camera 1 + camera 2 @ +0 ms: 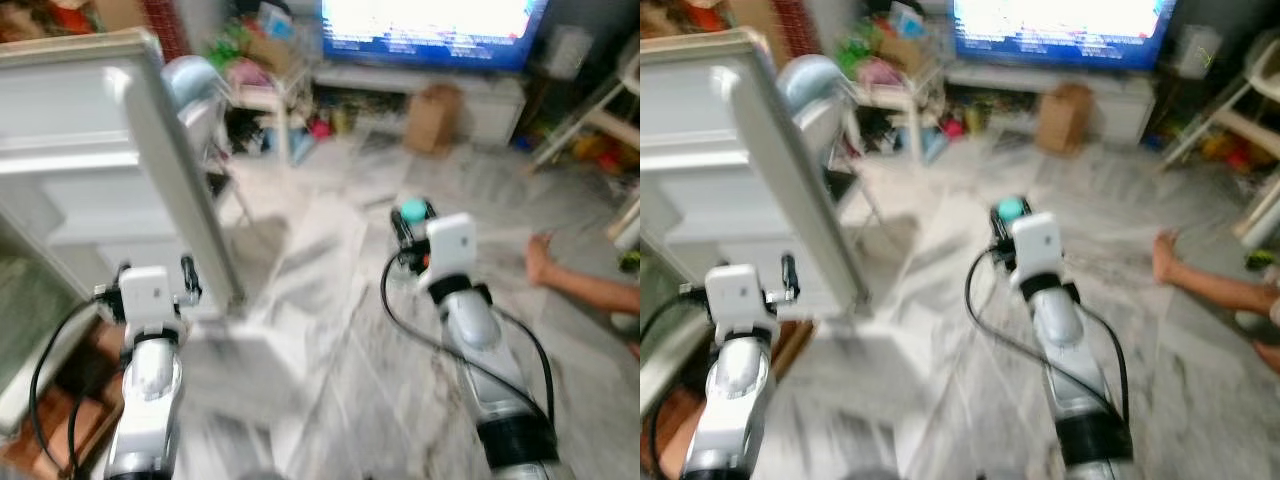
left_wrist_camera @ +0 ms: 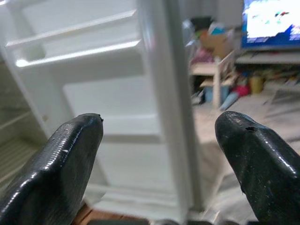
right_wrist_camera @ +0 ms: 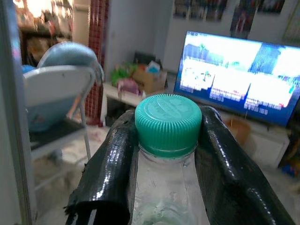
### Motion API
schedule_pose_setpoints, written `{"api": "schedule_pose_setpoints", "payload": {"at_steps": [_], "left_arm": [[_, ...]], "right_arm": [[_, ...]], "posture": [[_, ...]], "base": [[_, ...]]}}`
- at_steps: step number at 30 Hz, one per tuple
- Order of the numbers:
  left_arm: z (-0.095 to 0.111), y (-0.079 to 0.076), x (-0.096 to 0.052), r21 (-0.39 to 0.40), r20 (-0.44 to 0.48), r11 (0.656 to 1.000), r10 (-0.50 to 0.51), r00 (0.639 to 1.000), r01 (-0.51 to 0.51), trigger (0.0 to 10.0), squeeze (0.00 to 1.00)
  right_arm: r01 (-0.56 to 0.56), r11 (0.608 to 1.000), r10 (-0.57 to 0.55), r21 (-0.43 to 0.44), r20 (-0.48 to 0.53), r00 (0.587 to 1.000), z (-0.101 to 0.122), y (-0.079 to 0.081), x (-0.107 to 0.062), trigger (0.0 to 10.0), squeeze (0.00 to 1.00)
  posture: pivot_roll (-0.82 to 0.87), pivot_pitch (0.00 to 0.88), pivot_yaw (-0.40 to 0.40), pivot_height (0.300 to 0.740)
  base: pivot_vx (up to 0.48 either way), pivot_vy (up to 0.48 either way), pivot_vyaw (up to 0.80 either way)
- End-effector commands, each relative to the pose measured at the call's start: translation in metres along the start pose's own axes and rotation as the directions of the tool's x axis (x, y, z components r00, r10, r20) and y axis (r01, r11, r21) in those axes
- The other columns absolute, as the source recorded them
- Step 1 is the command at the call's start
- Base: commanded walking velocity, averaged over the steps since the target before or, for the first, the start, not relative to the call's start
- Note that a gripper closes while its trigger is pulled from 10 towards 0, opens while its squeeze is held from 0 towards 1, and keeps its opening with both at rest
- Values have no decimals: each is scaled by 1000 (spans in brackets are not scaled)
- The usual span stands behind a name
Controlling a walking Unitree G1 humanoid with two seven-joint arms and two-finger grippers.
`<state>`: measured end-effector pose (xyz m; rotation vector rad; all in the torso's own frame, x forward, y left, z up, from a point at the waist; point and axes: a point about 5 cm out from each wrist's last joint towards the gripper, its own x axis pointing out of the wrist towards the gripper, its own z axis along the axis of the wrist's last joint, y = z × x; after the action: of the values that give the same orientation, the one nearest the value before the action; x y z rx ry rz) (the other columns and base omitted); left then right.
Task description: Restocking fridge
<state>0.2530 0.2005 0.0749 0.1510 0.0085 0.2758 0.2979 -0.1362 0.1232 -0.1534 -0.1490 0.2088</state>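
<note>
Right gripper (image 3: 164,154) was closed on a green-capped bottle (image 3: 168,123), held at 3 o'clock of the open fridge door (image 1: 185,185). Left gripper (image 2: 159,140) was spread empty. Stocking was judged not yet done; door shelves (image 2: 77,54) looked bare.

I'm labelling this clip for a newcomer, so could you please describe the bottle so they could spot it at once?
Start at the open white fridge door on the robot's left, then look right across the pale marble floor to the right tool. Its black fingers clamp a clear plastic bottle, marked out by its ribbed green cap.
</note>
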Motion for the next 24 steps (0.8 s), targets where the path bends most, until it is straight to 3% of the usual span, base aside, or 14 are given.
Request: {"api": "schedule_pose_setpoints", "payload": {"at_steps": [1, 7, 9, 12, 16, 19, 24], "left_arm": [[2, 7, 2, 25, 9, 999, 21, 1000, -21, 10000, 0], [-4, 7, -2, 36, -10, 999, 11, 1000, -10, 10000, 0], [-8, 4, -4, 8, -48, 999, -43, 998, 44, 10000, 0], [-10, 0, -9, 10, -56, 993, -119, 991, 120, 10000, 0], [-13, 3, -13, 11, -71, 994, -111, 991, 112, 10000, 0], [-14, 3, -14, 10, -71, 993, -113, 991, 114, 10000, 0], [-11, 2, -13, 3, -66, 992, -128, 990, 129, 10000, 0]], "right_arm": [[-32, 999, 31, 11, 64, 997, 14, 8, 5, 10000, 0], [-34, 999, 33, 17, 47, 998, 9, 8, 2, 10000, 0], [-29, 999, 28, 14, 37, 999, 7, 7, 1, 10000, 0], [17, 1000, -17, -1, -17, 1000, -4, 1, -6, 10000, 0], [40, 998, -42, -41, -45, 998, -10, -2, -13, 10000, 0], [44, 999, -44, -4, -57, 997, -13, -2, -16, 10000, 0], [71, 997, -72, -19, -87, 994, -17, -3, -17, 10000, 0]], "posture": [[65, 0, 15, 740], [64, 0, 15, 740], [65, 0, 14, 740], [65, 0, 17, 740], [63, 0, 19, 740], [63, 0, 19, 740], [65, 0, 18, 740]], "base": [[326, 307, 800], [0, 0, 798], [0, 0, 569], [0, 0, 0], [0, 0, 0], [0, 0, 0], [0, 0, 0]]}}
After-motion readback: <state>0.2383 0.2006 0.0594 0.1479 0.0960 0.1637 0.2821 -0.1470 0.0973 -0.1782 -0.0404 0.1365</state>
